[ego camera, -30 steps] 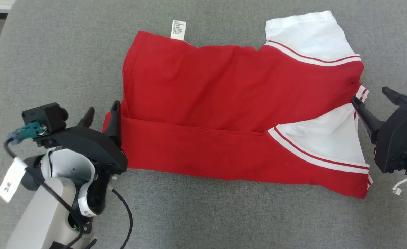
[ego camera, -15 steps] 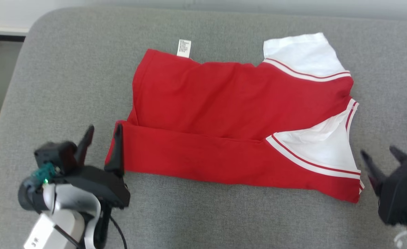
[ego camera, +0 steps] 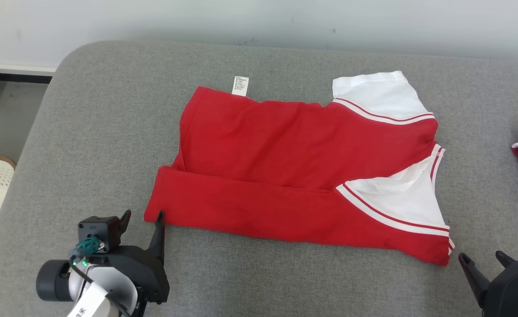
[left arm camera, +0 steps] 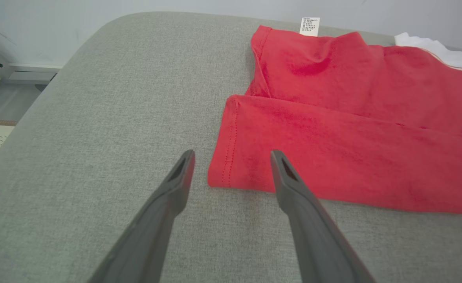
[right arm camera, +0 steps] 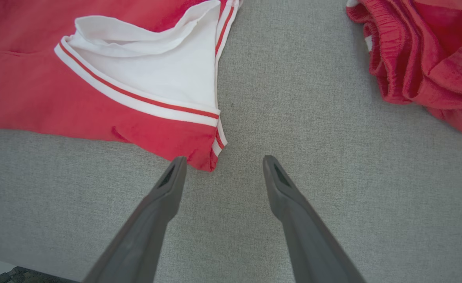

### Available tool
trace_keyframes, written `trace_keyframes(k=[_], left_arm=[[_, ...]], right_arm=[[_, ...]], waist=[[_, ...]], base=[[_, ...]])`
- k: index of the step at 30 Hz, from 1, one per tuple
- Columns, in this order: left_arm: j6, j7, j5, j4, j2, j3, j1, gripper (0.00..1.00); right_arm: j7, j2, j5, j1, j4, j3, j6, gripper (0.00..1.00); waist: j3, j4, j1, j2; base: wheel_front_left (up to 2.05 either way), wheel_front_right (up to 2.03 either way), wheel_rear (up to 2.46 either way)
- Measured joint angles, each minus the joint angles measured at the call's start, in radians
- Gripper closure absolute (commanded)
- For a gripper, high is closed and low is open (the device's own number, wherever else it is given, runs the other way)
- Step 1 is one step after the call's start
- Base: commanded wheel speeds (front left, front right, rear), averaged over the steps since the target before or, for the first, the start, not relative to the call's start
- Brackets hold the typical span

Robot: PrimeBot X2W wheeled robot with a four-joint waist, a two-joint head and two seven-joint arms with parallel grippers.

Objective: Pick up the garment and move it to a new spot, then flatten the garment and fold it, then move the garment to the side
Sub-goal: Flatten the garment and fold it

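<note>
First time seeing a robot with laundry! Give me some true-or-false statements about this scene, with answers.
A white label sticks out at the far edge of the red shirt. True.
The shirt lies in a crumpled heap. False: it lies flat, near edge folded over.
The left pincer and right pincer are both open and empty. True.
The shirt is plain red all over. False: it has white sleeves.
Another red garment lies off to the right. True.

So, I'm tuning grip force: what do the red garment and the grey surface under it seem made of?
The red garment: likely soft knit jersey, matte; it creases and has stitched hems. The grey surface: seemingly woven upholstery fabric, matte, fine heathered weave visible.
</note>
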Motion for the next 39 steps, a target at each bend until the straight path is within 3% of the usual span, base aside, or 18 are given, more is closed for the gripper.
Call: trace_keyframes(k=[11, 30, 39], left_arm=[[-0.033, 0.004, 0.007, 0.166, -0.044, -0.045, -0.063, 0.00], [-0.076, 0.022, -0.008, 0.431, -0.110, -0.068, -0.194, 0.00], [-0.090, 0.011, -0.011, 0.538, -0.138, -0.080, -0.228, 0.00]], right_arm=[[-0.071, 0.002, 0.049, -0.042, 0.162, -0.002, 0.000, 0.00], [-0.144, 0.003, 0.054, -0.093, 0.339, 0.025, 0.000, 0.00], [-0.198, 0.002, 0.060, -0.160, 0.472, -0.005, 0.000, 0.19]], waist=[[-0.021, -0.002, 0.0003, 0.0001], [-0.053, 0.011, 0.0002, 0.0002], [-0.061, 0.003, 0.0002, 0.0002]], base=[[0.00, 0.00, 0.00], [0.00, 0.00, 0.00], [0.00, 0.00, 0.00]])
